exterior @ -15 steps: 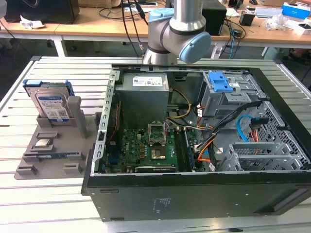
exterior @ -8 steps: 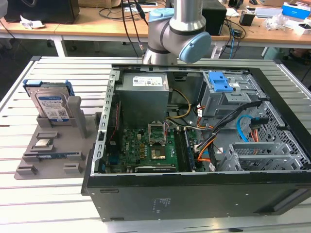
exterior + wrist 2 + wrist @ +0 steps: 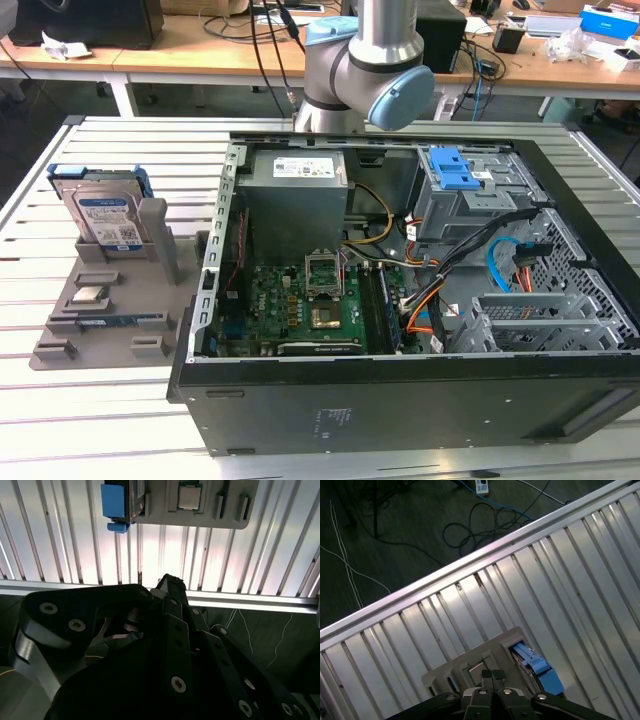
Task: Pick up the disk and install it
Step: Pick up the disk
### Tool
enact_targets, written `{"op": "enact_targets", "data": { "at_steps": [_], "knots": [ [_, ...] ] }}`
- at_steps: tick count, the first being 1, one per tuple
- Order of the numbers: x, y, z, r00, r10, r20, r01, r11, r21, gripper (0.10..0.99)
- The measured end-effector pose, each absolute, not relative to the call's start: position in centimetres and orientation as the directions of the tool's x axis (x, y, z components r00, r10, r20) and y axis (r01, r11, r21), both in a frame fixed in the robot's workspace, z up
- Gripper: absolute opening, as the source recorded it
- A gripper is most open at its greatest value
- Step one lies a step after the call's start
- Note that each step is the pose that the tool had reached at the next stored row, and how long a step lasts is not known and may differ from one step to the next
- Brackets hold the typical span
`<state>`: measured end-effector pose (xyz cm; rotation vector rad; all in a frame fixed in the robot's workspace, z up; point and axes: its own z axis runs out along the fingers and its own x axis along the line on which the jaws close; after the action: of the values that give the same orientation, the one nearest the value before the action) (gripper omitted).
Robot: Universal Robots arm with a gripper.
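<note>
The disk is a silver drive with a white-and-blue label in a blue bracket. It stands upright in a grey holder at the exterior view's left, on the slatted table. In both wrist views I look down on it from high above, and its blue bracket sticks out of the holder. My gripper hangs well above the holder, its fingers shut together with nothing between them. In the second wrist view the gripper shows as dark linkage.
An open computer case lies at the centre and the exterior view's right, with motherboard, a blue-latched drive cage and cables. A processor chip and a memory stick sit in the holder. The table edge borders cable-strewn floor.
</note>
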<state>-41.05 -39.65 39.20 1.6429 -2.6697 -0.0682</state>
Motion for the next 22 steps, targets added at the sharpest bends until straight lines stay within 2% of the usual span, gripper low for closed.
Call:
{"op": "enact_targets", "data": {
  "at_steps": [18,22],
  "knots": [
    [-41.05,-39.66,39.20,-0.313,-0.950,-0.017,-0.949,0.312,0.040,0.102],
    [-41.05,-39.66,39.20,-0.254,-0.967,-0.017,-0.967,0.253,0.040,0.102]
  ]
}}
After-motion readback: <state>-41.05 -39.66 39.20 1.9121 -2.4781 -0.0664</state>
